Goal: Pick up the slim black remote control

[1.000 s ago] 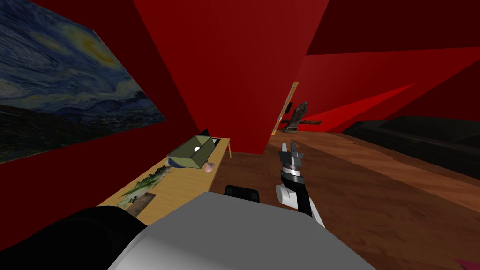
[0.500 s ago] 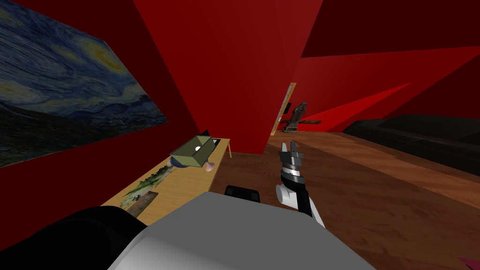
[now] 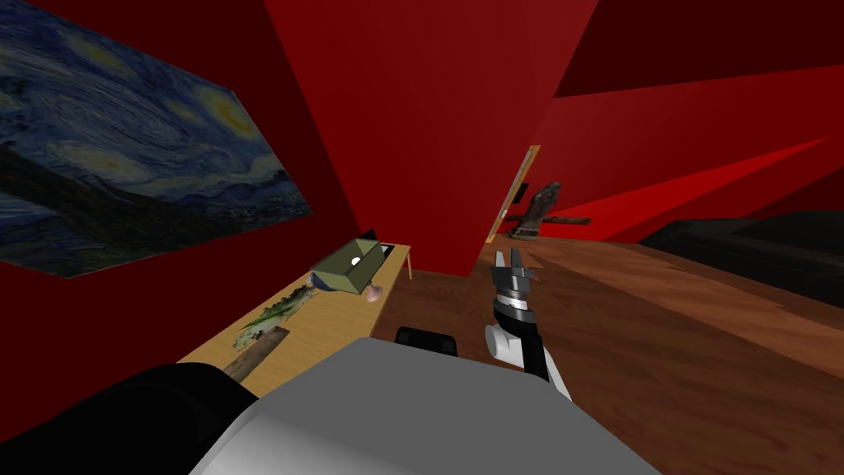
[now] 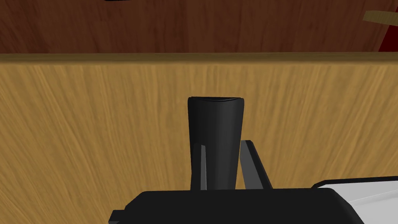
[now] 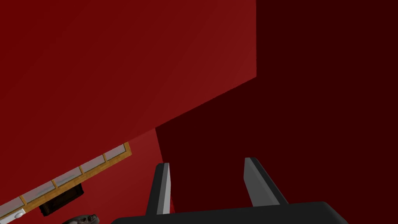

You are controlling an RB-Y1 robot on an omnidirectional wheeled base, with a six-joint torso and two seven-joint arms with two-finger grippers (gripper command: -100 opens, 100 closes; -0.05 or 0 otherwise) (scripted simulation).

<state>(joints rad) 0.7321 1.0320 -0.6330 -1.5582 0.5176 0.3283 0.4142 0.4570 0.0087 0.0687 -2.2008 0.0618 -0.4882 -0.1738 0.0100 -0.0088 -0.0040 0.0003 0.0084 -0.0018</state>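
Observation:
In the left wrist view a slim black remote (image 4: pixel 215 124) stands out from between my left gripper's fingers, over a light wooden tabletop (image 4: pixel 97 128). My left gripper (image 4: pixel 224 144) is shut on the remote, one finger on each long side. Whether the remote rests on the wood or hangs above it I cannot tell. My right gripper (image 3: pixel 511 261) is raised in front of my chest over the wooden floor, away from the table. It is open with nothing between its fingers (image 5: pixel 165 186).
The long wooden table (image 3: pixel 330 330) runs along the red wall on my left. It carries an olive box (image 3: pixel 350 265), a green sprig (image 3: pixel 272 313) and a brown board (image 3: pixel 255 355). A black sofa (image 3: pixel 766 247) stands at the right, and a dark statue (image 3: pixel 540 210) far ahead.
My head view has swung, so the painting, table and far wall sit further right in the picture. The right arm holds the same pose.

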